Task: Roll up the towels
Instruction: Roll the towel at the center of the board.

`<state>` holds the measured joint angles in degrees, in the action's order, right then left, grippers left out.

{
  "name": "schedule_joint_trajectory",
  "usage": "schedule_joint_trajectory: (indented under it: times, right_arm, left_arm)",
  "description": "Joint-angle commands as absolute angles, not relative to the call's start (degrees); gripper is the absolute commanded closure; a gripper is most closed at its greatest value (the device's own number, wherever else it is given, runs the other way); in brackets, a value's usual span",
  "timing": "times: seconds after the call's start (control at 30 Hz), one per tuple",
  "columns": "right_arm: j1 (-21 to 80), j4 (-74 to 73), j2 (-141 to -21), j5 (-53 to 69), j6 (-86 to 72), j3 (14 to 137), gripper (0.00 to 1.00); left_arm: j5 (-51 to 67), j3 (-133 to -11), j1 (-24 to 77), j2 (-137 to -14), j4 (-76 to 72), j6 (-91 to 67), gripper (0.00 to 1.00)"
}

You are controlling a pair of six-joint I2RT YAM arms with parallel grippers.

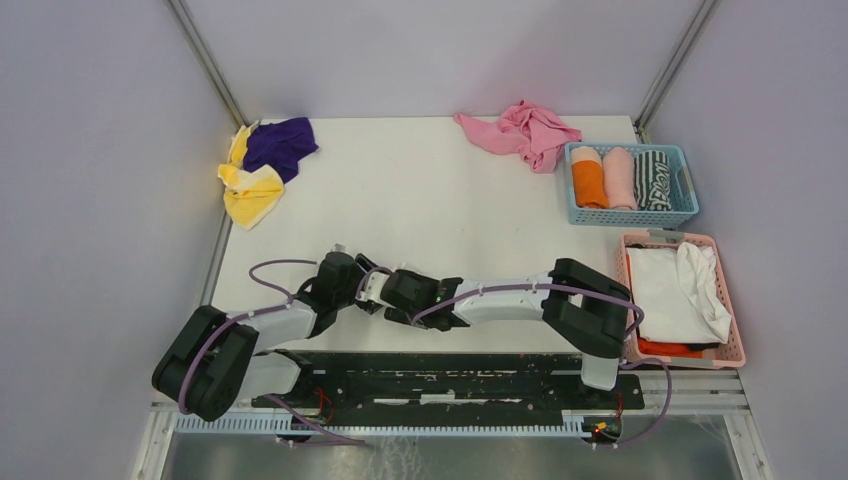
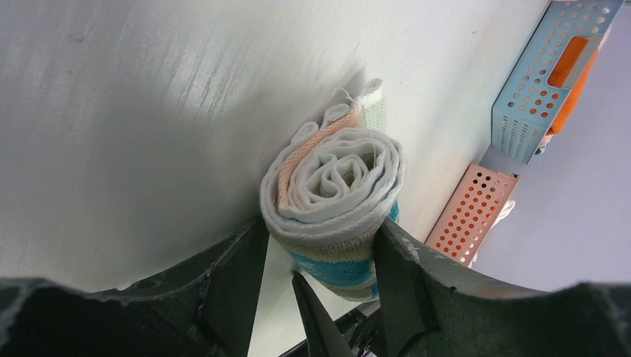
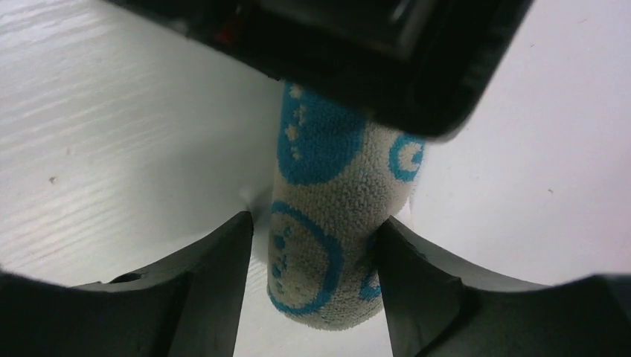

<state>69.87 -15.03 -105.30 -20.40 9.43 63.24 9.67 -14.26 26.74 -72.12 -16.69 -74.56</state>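
The teal-and-white towel (image 2: pixel 335 178) is wound into a snug roll near the front middle of the table, where the two arms meet. The left claw (image 2: pixel 320 242) is open around it. The right claw (image 3: pixel 316 230) straddles it on both sides, though I can't tell if it's squeezing. I'd pinch over the loose outer flap so the roll can't spring open, then carry it level toward the blue basket (image 1: pixel 632 216), well off to the right.

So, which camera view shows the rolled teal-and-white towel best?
The left wrist view: there the rolled teal-and-white towel shows its spiral end. The right wrist view shows only its patterned side. In the top view it is hidden.
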Motion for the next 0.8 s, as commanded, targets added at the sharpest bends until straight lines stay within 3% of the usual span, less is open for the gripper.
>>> schedule_joint_trajectory:
  times: [0.0, 0.2, 0.57, 0.77]
  right_arm:
    - [68.1, -13.6, -109.7, -18.4, 9.8, 65.5, 0.34]
    - [64.4, -17.5, -112.7, -11.4, 8.9, 66.6, 0.44]
    - [61.3, -25.8, -114.7, 0.6, 5.4, 69.7, 0.78]
    - [60.3, -28.7, -113.7, -1.1, 1.3, 69.7, 0.94]
  left_arm:
    - [6.1, -12.5, 26.8, -75.0, -5.5, -72.5, 0.36]
    - [6.2, -13.6, 26.4, -75.3, -5.7, -70.6, 0.33]
    - [8.6, -18.4, 20.5, -73.1, -1.2, -65.1, 0.24]
    - [6.3, -24.7, 14.4, -68.7, 7.2, -60.1, 0.22]
